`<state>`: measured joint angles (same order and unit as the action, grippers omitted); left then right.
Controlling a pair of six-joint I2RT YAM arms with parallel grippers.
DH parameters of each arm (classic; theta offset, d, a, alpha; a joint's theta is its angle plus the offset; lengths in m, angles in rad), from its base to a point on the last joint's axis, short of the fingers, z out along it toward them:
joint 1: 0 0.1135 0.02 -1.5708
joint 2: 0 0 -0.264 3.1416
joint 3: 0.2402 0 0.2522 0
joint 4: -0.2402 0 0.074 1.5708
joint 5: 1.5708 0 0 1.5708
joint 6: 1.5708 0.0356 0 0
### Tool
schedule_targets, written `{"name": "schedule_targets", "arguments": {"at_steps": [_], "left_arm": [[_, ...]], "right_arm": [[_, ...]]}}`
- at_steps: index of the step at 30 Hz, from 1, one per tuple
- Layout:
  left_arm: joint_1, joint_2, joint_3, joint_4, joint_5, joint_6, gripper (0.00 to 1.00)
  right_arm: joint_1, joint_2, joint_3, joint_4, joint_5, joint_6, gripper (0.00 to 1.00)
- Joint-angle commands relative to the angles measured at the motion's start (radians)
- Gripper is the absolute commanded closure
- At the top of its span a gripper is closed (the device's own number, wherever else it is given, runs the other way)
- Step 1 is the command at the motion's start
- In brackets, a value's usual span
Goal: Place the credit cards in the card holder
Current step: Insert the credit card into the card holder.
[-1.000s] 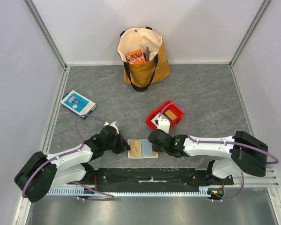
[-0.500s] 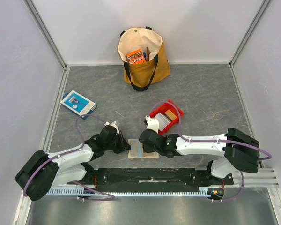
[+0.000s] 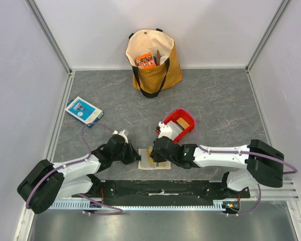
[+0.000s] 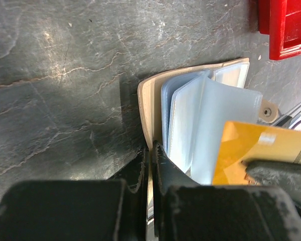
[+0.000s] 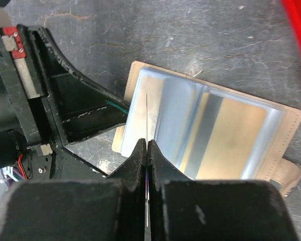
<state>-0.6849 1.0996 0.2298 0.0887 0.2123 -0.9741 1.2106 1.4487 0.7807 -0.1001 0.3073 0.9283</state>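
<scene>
The beige card holder (image 3: 160,164) lies open on the table, its clear sleeves fanned up (image 4: 210,115). My left gripper (image 4: 152,148) is shut on the holder's left cover edge (image 4: 146,100). My right gripper (image 5: 147,143) is shut on an orange credit card (image 4: 241,150), which shows edge-on as a thin line (image 5: 147,113) over the holder's left sleeves (image 5: 165,115). In the top view this card (image 3: 150,151) hangs just above the holder, between the two grippers. A tan card shows inside a right-hand sleeve (image 5: 236,135). More credit cards (image 3: 179,124) lie in the red tray.
The red tray (image 3: 189,116) stands just behind the right of the holder, close to my right wrist. A tan tote bag (image 3: 153,60) with an orange packet stands at the back. A blue-and-white flat box (image 3: 84,110) lies at the left.
My right arm has risen and shifted a little left over the holder, carrying the orange card. The left gripper has kept its hold on the holder's edge.
</scene>
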Motion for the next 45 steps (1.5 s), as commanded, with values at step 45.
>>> {"name": "schedule_targets", "arguments": {"at_steps": [45], "left_arm": [[-0.004,0.091,-0.075,0.059,-0.013,0.002,0.98]], "right_arm": [[-0.161,0.061,-0.497,0.784,-0.169,0.265,1.0]]}}
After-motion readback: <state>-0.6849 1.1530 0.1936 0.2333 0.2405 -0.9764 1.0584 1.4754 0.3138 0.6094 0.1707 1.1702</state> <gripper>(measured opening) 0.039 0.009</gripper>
